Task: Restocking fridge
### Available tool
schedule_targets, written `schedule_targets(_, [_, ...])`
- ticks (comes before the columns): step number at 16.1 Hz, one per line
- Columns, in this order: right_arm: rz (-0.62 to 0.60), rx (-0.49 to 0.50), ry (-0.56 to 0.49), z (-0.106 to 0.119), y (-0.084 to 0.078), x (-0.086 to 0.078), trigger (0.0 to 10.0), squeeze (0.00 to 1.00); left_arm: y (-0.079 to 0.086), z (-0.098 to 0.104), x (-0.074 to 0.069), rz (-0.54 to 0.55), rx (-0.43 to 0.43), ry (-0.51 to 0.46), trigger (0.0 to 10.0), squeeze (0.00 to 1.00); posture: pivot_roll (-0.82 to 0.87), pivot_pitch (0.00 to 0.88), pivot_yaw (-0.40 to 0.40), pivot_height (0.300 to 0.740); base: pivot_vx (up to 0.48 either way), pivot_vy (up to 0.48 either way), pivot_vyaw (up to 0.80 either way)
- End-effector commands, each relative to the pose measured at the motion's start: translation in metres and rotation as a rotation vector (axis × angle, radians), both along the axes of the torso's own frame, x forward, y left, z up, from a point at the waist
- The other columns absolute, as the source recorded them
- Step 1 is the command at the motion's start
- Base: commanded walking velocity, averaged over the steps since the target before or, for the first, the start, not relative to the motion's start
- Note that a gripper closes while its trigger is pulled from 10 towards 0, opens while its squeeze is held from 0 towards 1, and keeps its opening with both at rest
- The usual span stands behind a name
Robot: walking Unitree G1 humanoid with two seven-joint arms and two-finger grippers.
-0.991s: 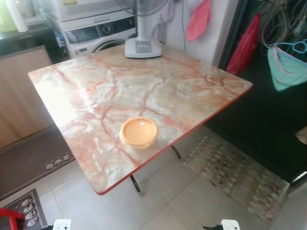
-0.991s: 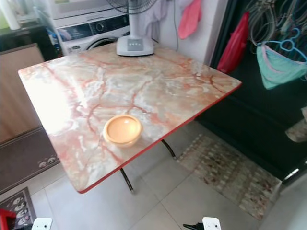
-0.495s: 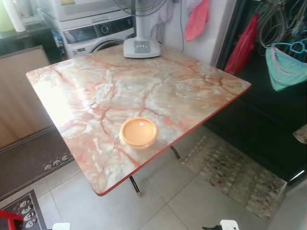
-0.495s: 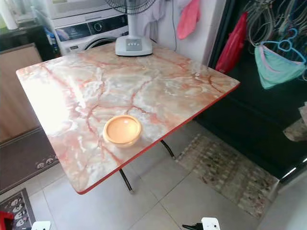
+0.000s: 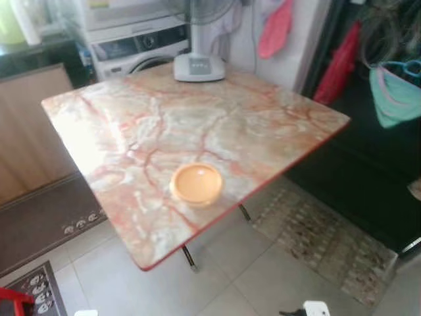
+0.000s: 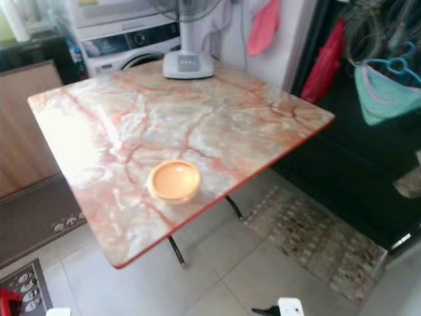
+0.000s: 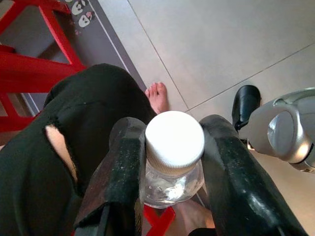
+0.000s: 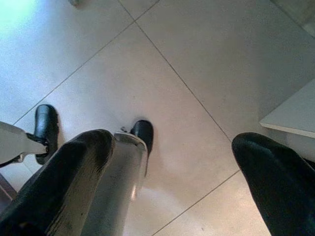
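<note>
Two black fingers of the left gripper (image 7: pixel 172 162) are clamped on a clear, white-capped bottle (image 7: pixel 173 157), with a person's leg (image 7: pixel 74 142) just behind; the right gripper (image 8: pixel 167 182) hangs spread apart over floor tiles. Ahead, the marble table (image 5: pixel 263 125) and orange bowl (image 5: pixel 196 185) have slid slightly and blurred, suggesting the robot is walking; no fridge reached yet.

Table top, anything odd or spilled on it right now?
Nothing spilled. An empty orange bowl sits upright close to the marble-patterned table's near edge, and a fan base stands at the far edge. Nothing else stands out.
</note>
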State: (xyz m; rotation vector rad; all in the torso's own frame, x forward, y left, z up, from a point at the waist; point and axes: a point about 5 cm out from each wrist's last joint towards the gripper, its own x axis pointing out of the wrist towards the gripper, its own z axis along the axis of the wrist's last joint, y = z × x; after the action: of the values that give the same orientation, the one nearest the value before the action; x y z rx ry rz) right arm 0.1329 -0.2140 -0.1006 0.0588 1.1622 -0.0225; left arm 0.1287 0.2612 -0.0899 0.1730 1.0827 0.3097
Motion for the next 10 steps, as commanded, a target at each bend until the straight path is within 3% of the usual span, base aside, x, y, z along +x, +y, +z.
schedule_targets(1, [0.004, -0.004, -0.002, 0.0005, -0.0009, 0.0008, 10.0, 0.00, -0.0002, -0.0015, -0.0036, 0.014, -0.002, 0.015, 10.0, 0.00, 0.13, 0.000, -0.013, 0.740, 0.000, 0.000, 0.00])
schedule_targets(4, [0.005, -0.004, -0.003, 0.0006, -0.0008, 0.0014, 10.0, 0.00, 0.0003, -0.0016, -0.0046, 0.012, 0.003, 0.020, 10.0, 0.00, 0.13, 0.000, -0.012, 0.740, 0.000, 0.405, -0.27])
schedule_targets(8, [0.006, -0.002, -0.003, 0.0007, -0.0002, 0.0019, 10.0, 0.00, 0.0024, -0.0016, -0.0061, 0.025, 0.006, 0.028, 10.0, 0.00, 0.13, 0.000, -0.013, 0.740, 0.000, 0.000, 0.00])
schedule_targets(10, [0.004, -0.001, -0.003, 0.0007, 0.0000, 0.0020, 10.0, 0.00, 0.0047, -0.0013, -0.0074, 0.032, 0.009, 0.032, 10.0, 0.00, 0.13, 0.000, -0.012, 0.740, 0.000, 0.480, 0.00])
